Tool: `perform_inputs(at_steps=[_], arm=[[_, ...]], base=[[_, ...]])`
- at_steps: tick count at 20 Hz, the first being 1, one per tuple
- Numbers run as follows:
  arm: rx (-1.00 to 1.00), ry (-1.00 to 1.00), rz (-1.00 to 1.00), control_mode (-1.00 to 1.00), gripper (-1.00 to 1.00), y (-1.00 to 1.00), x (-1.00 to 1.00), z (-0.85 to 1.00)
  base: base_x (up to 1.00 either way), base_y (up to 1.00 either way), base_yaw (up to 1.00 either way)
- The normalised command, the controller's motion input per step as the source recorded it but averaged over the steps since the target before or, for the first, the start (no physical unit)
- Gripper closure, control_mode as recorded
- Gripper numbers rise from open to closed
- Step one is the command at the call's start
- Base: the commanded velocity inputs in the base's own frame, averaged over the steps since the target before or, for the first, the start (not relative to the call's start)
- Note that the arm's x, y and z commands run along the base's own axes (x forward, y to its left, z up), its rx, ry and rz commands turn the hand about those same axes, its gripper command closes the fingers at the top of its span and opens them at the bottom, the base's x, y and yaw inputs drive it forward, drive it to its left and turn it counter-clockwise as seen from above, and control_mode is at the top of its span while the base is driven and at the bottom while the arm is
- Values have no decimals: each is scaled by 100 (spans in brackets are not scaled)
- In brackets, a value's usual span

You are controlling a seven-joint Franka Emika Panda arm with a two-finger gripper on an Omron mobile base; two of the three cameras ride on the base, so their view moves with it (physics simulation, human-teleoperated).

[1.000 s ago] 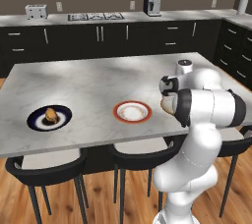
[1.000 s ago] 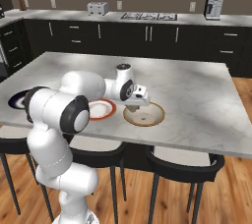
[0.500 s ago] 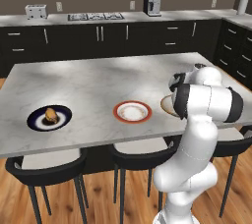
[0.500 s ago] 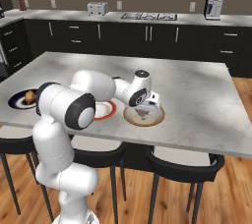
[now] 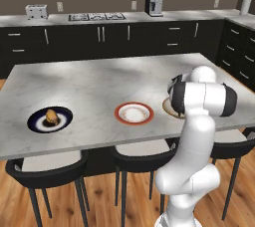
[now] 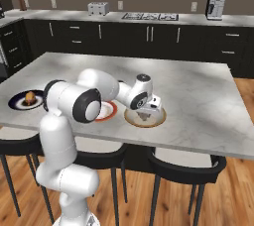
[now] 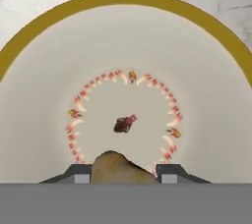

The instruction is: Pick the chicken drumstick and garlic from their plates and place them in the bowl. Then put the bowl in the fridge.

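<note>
The fingers [image 7: 123, 173] held the garlic [image 7: 120, 169] just above the bowl [image 7: 44, 95], over its red-patterned centre. Far to their left, the drumstick [image 5: 50, 116] lay on the navy plate [image 5: 36, 122]; the red-rimmed plate [image 5: 133, 113] sat between.

The garlic [image 7: 120, 169], a greyish-tan bulb, is being held just above the beige bowl [image 6: 158, 117], near the worktop's front edge. The chicken drumstick [image 5: 50, 116] is lying on the navy plate [image 5: 36, 123]; the red-rimmed plate [image 5: 119, 114] is bare.
</note>
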Motion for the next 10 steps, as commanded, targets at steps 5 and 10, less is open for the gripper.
perform_inputs(at_steps=[5, 10], arm=[[0, 4, 0, -100, 100, -1, 17, -29], [0, 2, 0, -100, 100, -1, 8, -20]], base=[[0, 0, 0], [0, 0, 0]])
